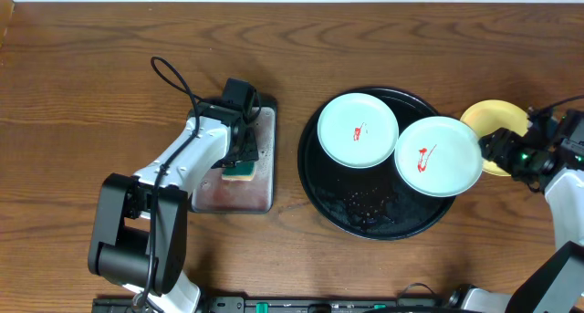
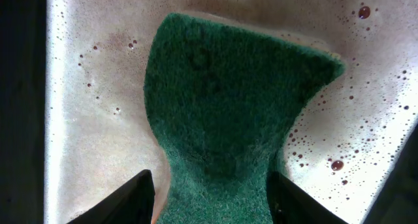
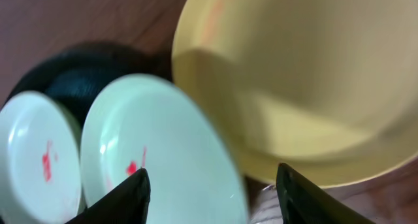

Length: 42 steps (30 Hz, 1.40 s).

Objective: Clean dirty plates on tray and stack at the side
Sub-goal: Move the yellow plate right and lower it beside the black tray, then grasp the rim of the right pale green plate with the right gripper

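Left tool (image 2: 210,196) pointing down, jaws clamped, right tool (image 3: 212,198) level, jaws spread

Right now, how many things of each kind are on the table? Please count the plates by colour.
mint-white plates: 2
yellow plate: 1
black tray: 1
metal tray: 1
sponge: 1
Total: 6

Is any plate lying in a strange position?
Yes. The right white plate hangs over the right rim of the black tray and covers the edge of the yellow plate, which lies off the tray on the table.
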Each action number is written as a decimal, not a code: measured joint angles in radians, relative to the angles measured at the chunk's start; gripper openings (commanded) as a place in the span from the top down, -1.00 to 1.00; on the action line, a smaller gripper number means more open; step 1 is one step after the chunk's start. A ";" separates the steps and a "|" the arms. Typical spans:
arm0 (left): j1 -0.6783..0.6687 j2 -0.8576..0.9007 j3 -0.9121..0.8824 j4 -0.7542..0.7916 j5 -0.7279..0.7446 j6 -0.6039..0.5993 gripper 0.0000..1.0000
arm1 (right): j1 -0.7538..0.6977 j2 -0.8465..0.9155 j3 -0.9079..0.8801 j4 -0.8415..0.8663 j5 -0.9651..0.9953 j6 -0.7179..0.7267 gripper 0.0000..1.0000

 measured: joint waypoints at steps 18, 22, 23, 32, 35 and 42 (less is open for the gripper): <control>0.000 0.000 0.000 0.000 0.000 0.000 -0.13 | 0.407 0.005 0.000 -0.070 -0.036 -0.126 -0.35; 0.000 0.000 0.000 0.000 0.000 0.000 -0.13 | 0.534 0.005 0.000 -0.091 -0.018 -0.168 -0.35; 0.000 0.000 0.000 0.000 0.000 0.000 -0.13 | 0.562 0.005 0.000 -0.097 -0.008 -0.174 -0.36; 0.000 0.000 0.000 0.000 0.000 0.000 -0.13 | 0.803 0.007 -0.072 -0.065 0.117 -0.149 -0.99; 0.000 0.000 0.000 0.000 0.000 0.000 -0.13 | 0.829 0.011 -0.109 -0.044 0.140 -0.130 -0.99; 0.000 0.000 0.000 0.000 0.000 0.000 -0.13 | 0.848 0.012 -0.160 -0.034 0.163 -0.083 -0.98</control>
